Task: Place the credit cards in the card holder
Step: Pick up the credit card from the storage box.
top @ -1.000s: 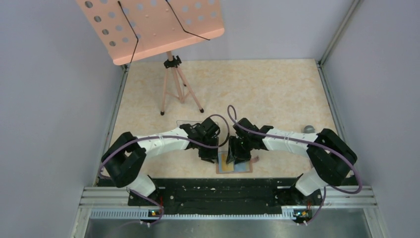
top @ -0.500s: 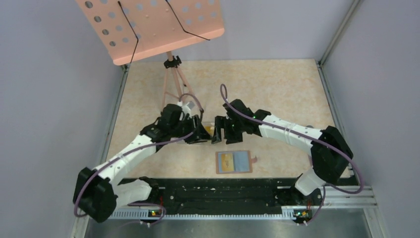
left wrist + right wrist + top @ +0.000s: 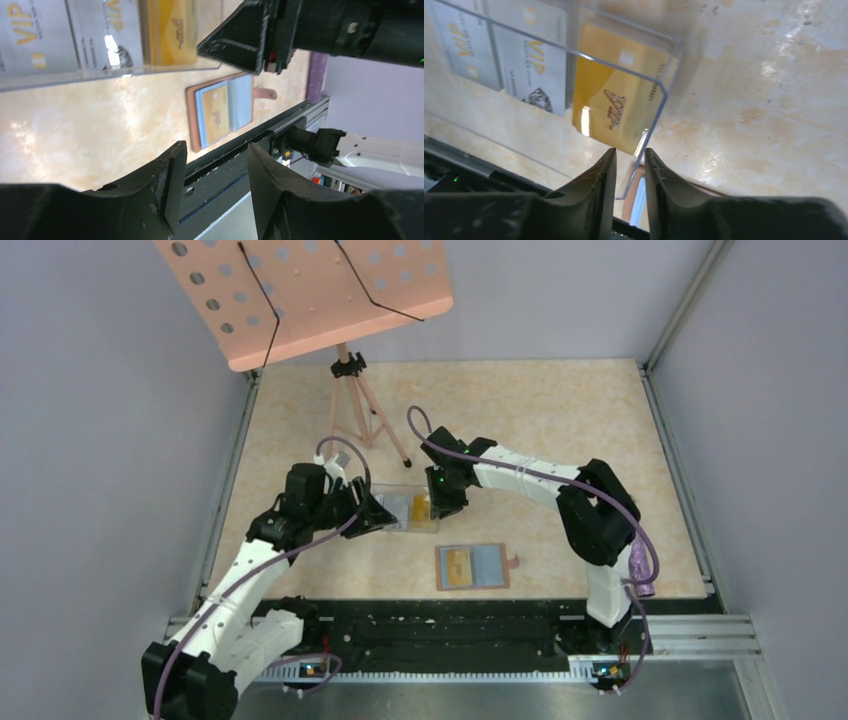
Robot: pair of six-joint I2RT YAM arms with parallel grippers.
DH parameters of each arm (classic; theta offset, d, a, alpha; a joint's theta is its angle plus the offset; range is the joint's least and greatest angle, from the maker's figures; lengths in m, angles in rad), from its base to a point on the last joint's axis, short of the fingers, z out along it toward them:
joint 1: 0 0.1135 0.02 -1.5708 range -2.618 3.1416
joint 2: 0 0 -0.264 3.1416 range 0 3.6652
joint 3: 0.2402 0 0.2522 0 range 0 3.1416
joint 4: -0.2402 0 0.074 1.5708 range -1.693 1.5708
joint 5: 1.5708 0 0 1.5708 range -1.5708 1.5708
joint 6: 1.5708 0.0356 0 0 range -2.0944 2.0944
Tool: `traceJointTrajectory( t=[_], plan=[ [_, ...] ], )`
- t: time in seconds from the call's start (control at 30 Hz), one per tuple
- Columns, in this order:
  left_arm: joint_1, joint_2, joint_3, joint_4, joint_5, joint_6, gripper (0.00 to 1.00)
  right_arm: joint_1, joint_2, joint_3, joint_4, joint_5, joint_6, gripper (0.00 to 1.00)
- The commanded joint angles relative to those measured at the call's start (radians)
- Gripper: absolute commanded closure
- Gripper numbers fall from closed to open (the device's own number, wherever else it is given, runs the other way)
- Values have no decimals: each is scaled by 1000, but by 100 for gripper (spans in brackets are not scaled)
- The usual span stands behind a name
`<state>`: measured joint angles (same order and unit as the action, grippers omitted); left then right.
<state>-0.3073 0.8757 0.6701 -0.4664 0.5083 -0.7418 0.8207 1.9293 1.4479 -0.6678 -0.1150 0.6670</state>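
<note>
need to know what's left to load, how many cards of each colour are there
yellow cards: 2 (1 in the clear box, 1 already in the card holder)
grey-white cards: 2 (both in the clear box)
total: 4 cards

Rising from the black perforated metal mounting plate (image 3: pixel 440 625), the left arm (image 3: pixel 240 575) and right arm (image 3: pixel 520 475) had white shells, chunky black joints and looping purple cables (image 3: pixel 415 425). The left gripper (image 3: pixel 215 150) had matte black wedge-shaped fingers (image 3: pixel 160 185).
</note>
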Motion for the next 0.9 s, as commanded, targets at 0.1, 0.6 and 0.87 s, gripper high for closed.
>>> traceJointTrajectory(
  t=[0.1,0.6,0.87],
  plan=[
    [5,37,61,-128,-45,114,47,9,0,53,-95,102,-37,95],
    [6,146,106,-169,-84,139,47,-11,-116,-17,-182,229,-80,92],
    [9,172,152,-258,-244,157,47,-6,-169,103,-228,233,-102,47]
  ],
)
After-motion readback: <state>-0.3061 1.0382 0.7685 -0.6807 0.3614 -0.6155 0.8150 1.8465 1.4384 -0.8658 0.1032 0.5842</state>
